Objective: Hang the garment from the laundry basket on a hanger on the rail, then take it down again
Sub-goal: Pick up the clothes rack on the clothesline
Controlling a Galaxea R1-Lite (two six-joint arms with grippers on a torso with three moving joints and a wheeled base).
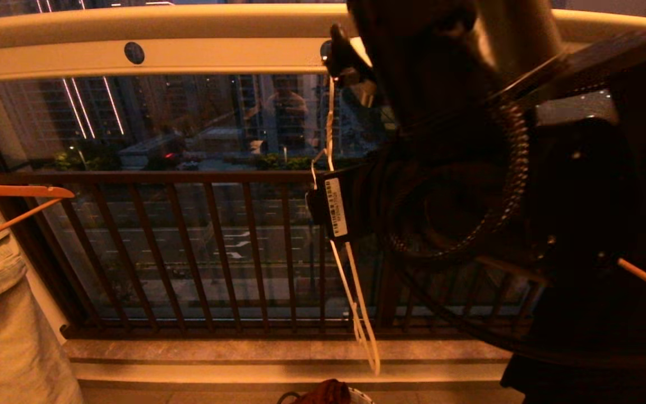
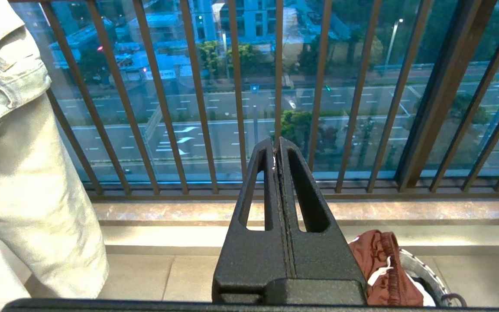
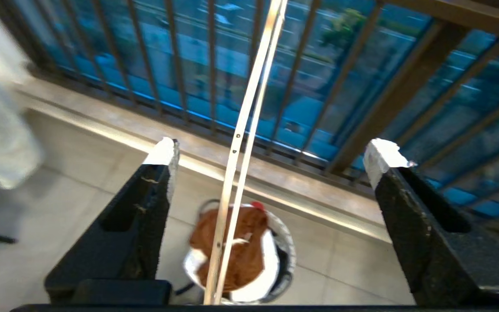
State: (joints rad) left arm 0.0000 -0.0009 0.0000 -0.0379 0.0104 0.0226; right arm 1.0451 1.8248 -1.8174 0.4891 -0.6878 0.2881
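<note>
Head view: the hanger [image 1: 356,303] hangs from the rail [image 1: 188,56], just left of the raised right arm; the garment [image 1: 323,393] sits low in the laundry basket [image 1: 359,397].
Left wrist view: left gripper [image 2: 277,149] clenched, empty, garment beside it.
Right wrist view: right gripper [image 3: 271,160] spread wide, hanger between its fingers, untouched.

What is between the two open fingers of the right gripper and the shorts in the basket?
The thin white hanger crosses there, in front of the shorts in the basket, between the right gripper's fingers; the right wrist view shows it.
</note>
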